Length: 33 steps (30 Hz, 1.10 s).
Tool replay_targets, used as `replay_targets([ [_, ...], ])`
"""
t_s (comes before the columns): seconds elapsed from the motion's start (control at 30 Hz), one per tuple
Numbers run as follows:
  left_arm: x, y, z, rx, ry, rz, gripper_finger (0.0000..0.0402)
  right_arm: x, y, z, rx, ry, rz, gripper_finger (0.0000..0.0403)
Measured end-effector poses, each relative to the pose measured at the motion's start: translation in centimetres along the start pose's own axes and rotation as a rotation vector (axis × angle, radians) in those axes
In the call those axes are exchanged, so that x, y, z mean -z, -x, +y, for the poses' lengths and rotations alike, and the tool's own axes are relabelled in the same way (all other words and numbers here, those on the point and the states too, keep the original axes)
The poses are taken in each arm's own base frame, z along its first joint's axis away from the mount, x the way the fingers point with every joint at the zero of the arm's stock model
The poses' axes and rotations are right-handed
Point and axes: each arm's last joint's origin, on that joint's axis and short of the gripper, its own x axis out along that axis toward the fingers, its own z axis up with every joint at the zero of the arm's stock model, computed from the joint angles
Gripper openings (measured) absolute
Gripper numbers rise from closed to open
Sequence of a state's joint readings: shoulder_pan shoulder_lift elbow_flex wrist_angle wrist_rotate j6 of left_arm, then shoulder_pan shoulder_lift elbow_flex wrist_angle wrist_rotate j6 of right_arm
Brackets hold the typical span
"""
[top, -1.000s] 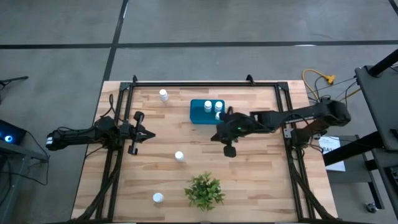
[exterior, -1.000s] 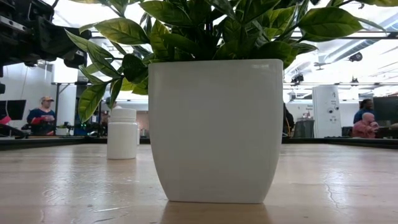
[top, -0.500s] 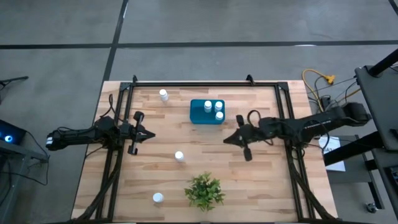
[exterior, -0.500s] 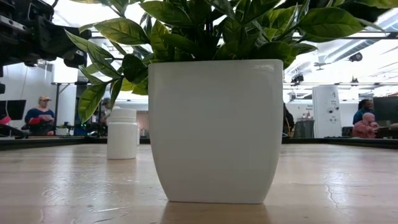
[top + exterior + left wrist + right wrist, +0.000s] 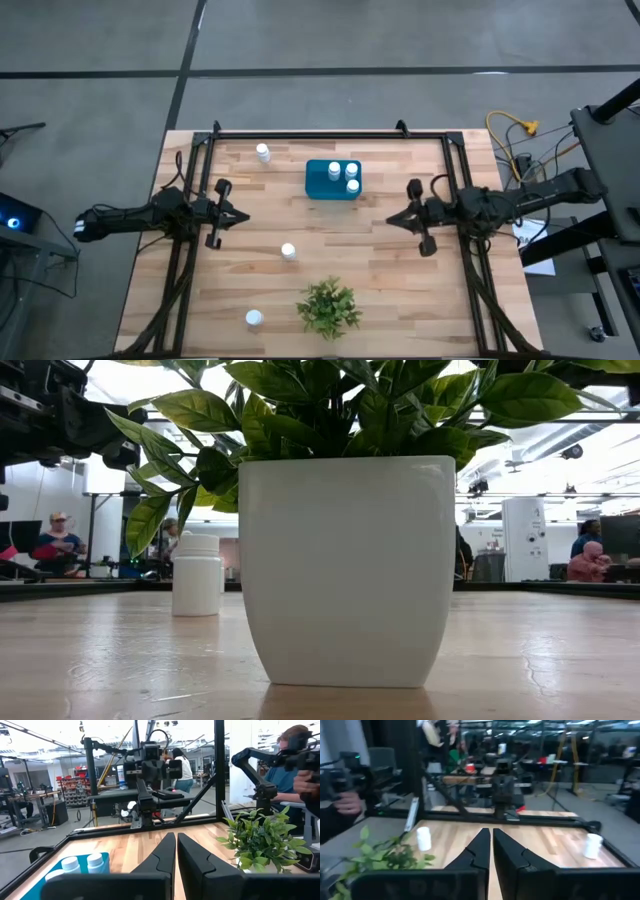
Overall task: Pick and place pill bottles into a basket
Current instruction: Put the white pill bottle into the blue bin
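Note:
The teal basket (image 5: 318,182) stands at the table's far middle with three white pill bottles (image 5: 351,171) upright in it; it also shows in the left wrist view (image 5: 80,872). Three more bottles stand on their bases on the table: far left (image 5: 263,152), middle (image 5: 288,251), near left (image 5: 254,318). My left gripper (image 5: 243,216) is shut and empty at the table's left, pointing right. My right gripper (image 5: 390,221) is shut and empty at the right, right of the basket, pointing left. The shut fingers show in the wrist views (image 5: 176,851) (image 5: 491,845).
A green plant (image 5: 328,306) in a white pot (image 5: 345,570) stands near the table's front edge, and in the low view it blocks the sight of the table's middle. A black frame (image 5: 300,135) runs around the table. People are in the room behind.
My right gripper has drawn back from beside the basket toward the table's right edge, rising a little. The three bottles in the basket and the loose ones stand as before.

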<state>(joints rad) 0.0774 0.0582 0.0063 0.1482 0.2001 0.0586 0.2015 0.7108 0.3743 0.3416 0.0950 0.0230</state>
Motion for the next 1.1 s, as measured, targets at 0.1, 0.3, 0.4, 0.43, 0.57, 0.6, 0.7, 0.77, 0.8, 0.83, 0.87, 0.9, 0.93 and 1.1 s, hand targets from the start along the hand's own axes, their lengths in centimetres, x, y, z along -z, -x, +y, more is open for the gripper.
replay_targets([
  [0.1,0.0,0.0,0.0,0.0,0.0,0.0,0.0002,0.3,1.0,-0.1,0.03,-0.002,0.006,0.0012],
  [0.3,0.1,-0.1,0.0,0.001,0.002,0.01,0.0002,1.3,2.3,-0.3,0.055,0.049,0.039,0.0012],
  [0.4,0.2,-0.1,0.0,0.002,0.004,0.019,0.0002,1.7,2.8,-0.7,0.16,0.062,0.028,0.0012],
  [0.43,0.2,-0.1,0.0,0.002,0.004,0.02,0.0002,1.9,2.9,-0.8,0.192,0.068,0.03,0.0012],
  [0.57,0.3,-0.2,0.0,0.002,0.005,0.029,0.0002,2.6,3.4,-1.0,0.224,0.087,0.025,0.0012],
  [0.6,0.3,-0.2,0.0,0.002,0.006,0.031,0.0002,2.8,3.6,-1.0,0.224,0.086,0.021,0.0012],
  [0.7,0.3,-0.2,0.0,0.002,0.007,0.034,0.0002,3.0,4.0,-1.1,0.229,0.095,-0.012,0.0012],
  [0.77,0.3,-0.2,0.0,0.002,0.007,0.034,0.0002,3.1,4.4,-1.1,0.234,0.105,-0.063,0.0012],
  [0.8,0.3,-0.2,0.0,0.002,0.007,0.034,0.0002,3.2,4.6,-1.2,0.238,0.114,-0.082,0.0012],
  [0.83,0.3,-0.2,0.0,0.002,0.007,0.034,0.0002,3.1,4.9,-1.2,0.243,0.121,-0.099,0.0012],
  [0.87,0.3,-0.2,0.0,0.003,0.007,0.034,0.0002,3.1,5.1,-1.2,0.245,0.125,-0.116,0.0012],
  [0.9,0.3,-0.2,0.0,0.003,0.006,0.033,0.0002,3.1,5.4,-1.2,0.246,0.125,-0.131,0.0012],
  [0.93,0.3,-0.2,0.0,0.003,0.006,0.033,0.0002,3.0,5.6,-1.2,0.246,0.122,-0.145,0.0012],
  [1.1,0.3,-0.2,0.0,0.002,0.006,0.033,0.0002,3.3,6.4,-1.3,0.215,0.118,-0.159,0.0012],
])
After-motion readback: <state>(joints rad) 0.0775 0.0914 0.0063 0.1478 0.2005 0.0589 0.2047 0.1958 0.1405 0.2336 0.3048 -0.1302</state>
